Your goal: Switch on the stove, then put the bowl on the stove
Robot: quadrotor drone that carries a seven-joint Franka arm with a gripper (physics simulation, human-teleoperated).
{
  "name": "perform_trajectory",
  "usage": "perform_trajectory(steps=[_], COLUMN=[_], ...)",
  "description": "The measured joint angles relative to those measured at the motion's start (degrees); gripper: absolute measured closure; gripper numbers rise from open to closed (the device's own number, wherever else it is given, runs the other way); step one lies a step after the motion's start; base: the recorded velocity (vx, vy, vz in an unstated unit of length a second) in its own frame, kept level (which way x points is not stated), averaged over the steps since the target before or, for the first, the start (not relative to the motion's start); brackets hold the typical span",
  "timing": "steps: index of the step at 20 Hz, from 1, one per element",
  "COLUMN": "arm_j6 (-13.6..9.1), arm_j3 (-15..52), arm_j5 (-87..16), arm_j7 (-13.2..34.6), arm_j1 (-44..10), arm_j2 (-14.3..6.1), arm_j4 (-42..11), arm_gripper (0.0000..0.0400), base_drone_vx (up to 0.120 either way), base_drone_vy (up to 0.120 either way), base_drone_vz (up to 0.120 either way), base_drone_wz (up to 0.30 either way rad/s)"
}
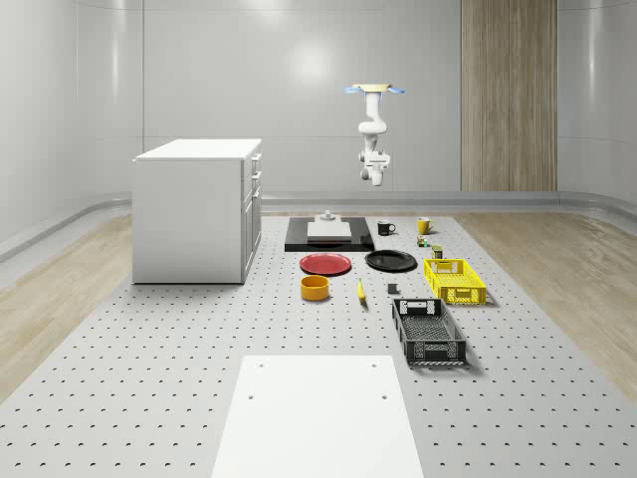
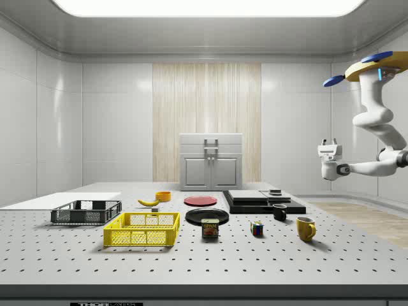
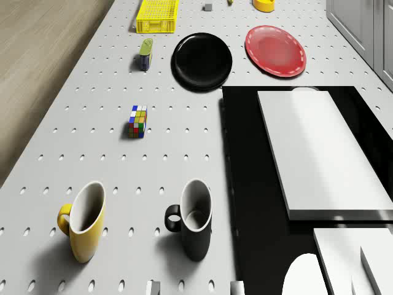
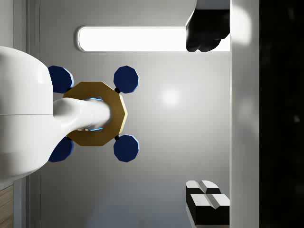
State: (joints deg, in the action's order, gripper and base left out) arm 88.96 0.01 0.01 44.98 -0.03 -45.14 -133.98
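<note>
The yellow crate [image 1: 456, 280] and black crate [image 1: 428, 332] both appear empty. The drone [image 1: 375, 90] hovers beyond the stove [image 1: 328, 235]; the gripper [image 1: 374, 179] hangs high, finger spacing indeterminable.

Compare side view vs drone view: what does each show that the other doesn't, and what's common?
Side view: the drone hovering high at the side view's right, its hand in the air up and right of the stove, plus the black crate. Drone view: the empty insides of the yellow mug and black mug. Both: those mugs, Rubik's cube, black plate, red plate, yellow crate, stove.
</note>
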Motion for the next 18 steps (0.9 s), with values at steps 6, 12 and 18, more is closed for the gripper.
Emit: perform_trajectory(steps=[6, 12, 18], arm_j6=[-5.61, -9.27, -10.69], arm_j3=[0.08, 0.14, 0.19], arm_j5=[0.06, 0.10, 0.12], arm_j7=[-0.09, -0.13, -0.16], arm_j1=[-0.16, -0.26, -0.33], arm_j2=[1.45, 3.70, 4.71], arm_j4=[7.33, 13.51, 16.21], arm_gripper=[0.0000, 0.0000, 0.0000], base_drone_vx=[0.000, 0.107, 0.120], base_drone_vy=[0.000, -0.113, -0.120], base_drone_vz=[0.000, 0.000, 0.000], base_drone_wz=[0.000, 0.000, 0.000])
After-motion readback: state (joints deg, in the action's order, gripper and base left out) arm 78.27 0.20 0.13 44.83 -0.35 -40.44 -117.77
